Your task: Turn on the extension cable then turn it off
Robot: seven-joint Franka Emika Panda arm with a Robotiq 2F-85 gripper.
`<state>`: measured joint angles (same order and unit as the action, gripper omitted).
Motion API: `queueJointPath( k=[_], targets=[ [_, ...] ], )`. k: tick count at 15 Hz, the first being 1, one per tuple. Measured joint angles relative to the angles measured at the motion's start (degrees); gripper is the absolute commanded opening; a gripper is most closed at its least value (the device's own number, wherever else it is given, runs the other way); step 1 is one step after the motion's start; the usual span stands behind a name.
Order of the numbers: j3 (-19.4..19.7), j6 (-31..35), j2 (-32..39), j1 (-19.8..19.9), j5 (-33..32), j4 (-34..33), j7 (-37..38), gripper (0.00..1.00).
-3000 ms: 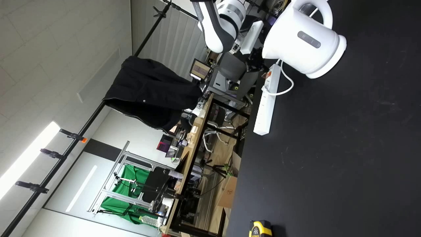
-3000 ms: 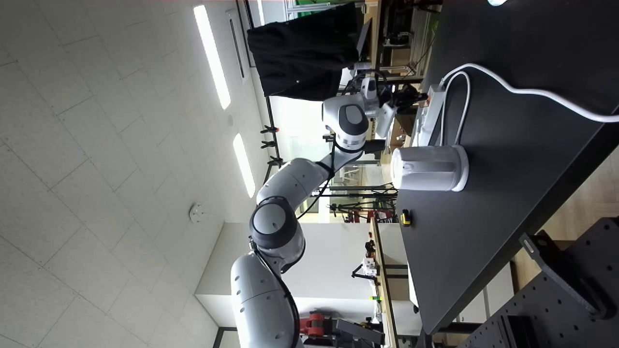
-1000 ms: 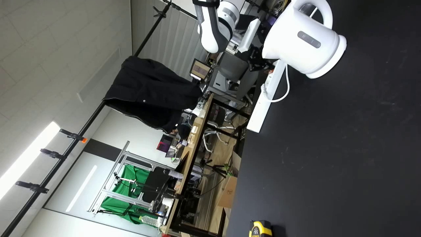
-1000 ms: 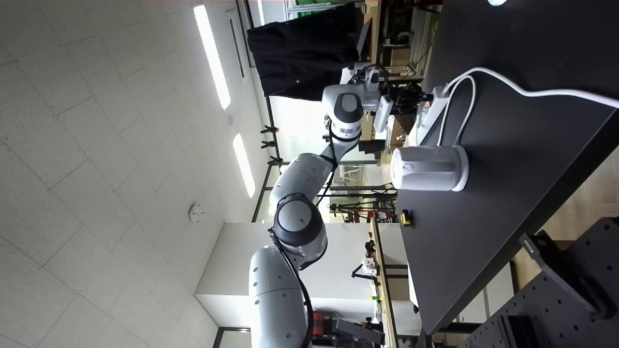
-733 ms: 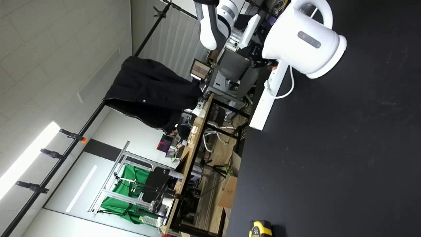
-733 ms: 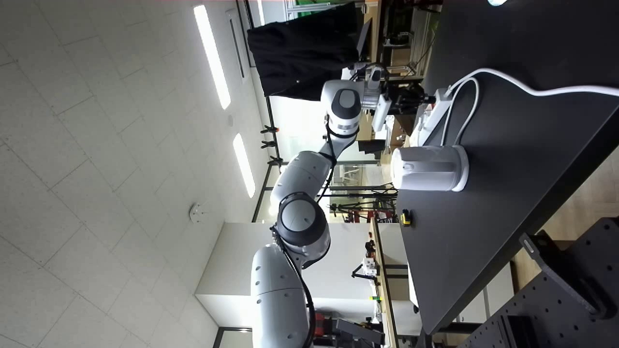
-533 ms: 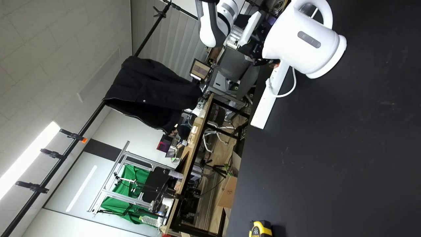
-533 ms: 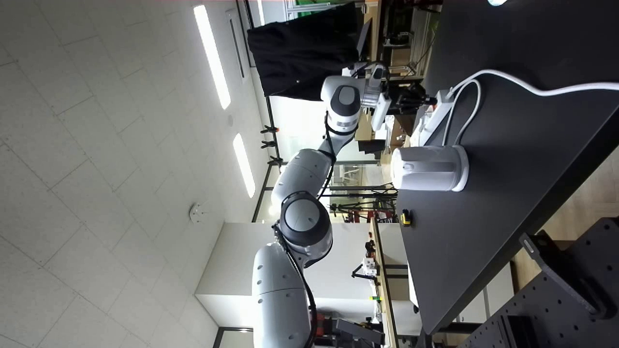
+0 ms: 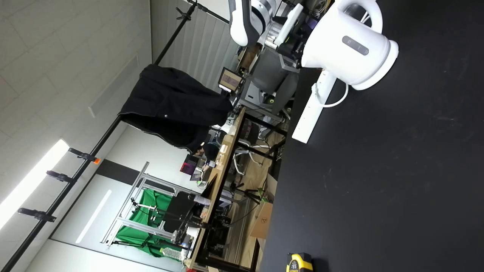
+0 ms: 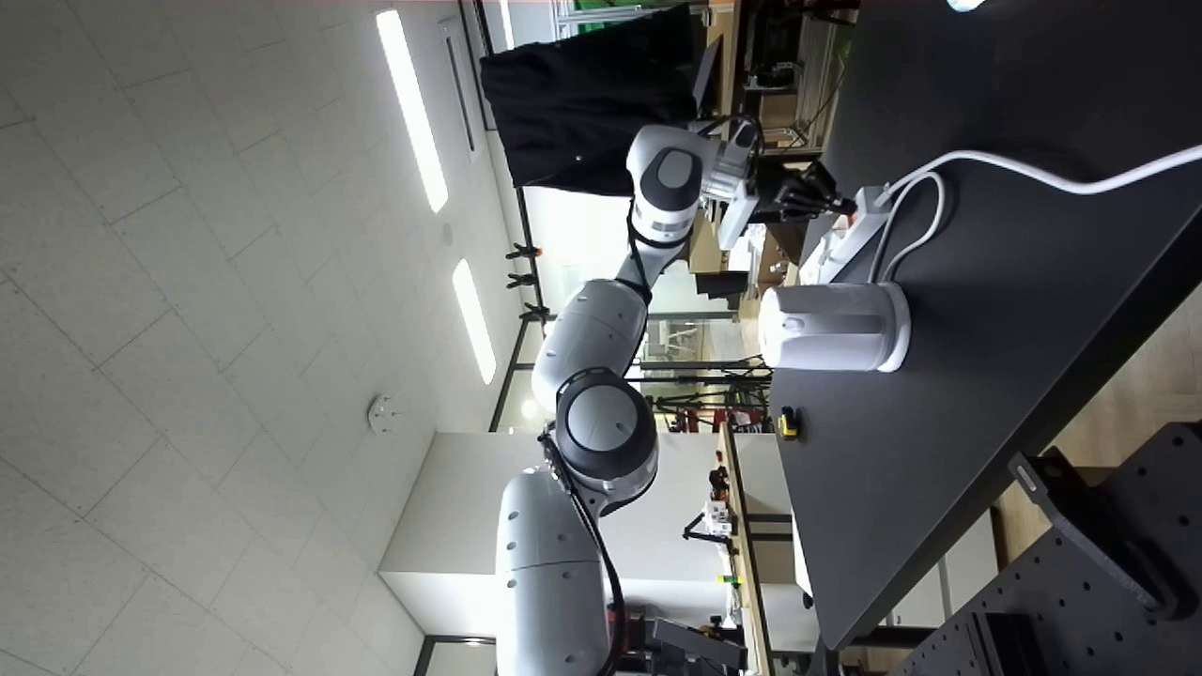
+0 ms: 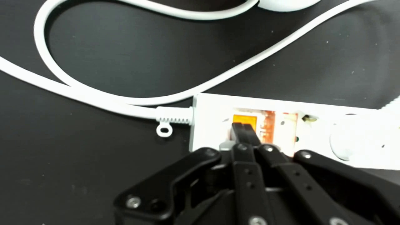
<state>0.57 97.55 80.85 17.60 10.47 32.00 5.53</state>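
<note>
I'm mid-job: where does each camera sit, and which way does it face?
Wrist view: mounted behind the gripper, seen at the bottom; faces down onto the orange switch of the extension cable.
Exterior view, turned sideways: beside the table, looking across it; much of the arm shows, gripper included.
Exterior view, turned sideways: apparently nearer the kettle, looking past it; only the arm's end shows, gripper partly hidden.
Shared: both exterior views show kettle, extension cable and arm.

Robotics lab, jointed robot arm, metal frame, cluttered workbench
</note>
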Motion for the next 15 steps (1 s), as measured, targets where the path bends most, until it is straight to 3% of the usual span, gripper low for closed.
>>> queueJointPath(
  k=[15],
  targets=[
    [1.56, 1.68, 0.03, -1.47, -1.23, -0.21, 4.90, 0.00]
  ],
)
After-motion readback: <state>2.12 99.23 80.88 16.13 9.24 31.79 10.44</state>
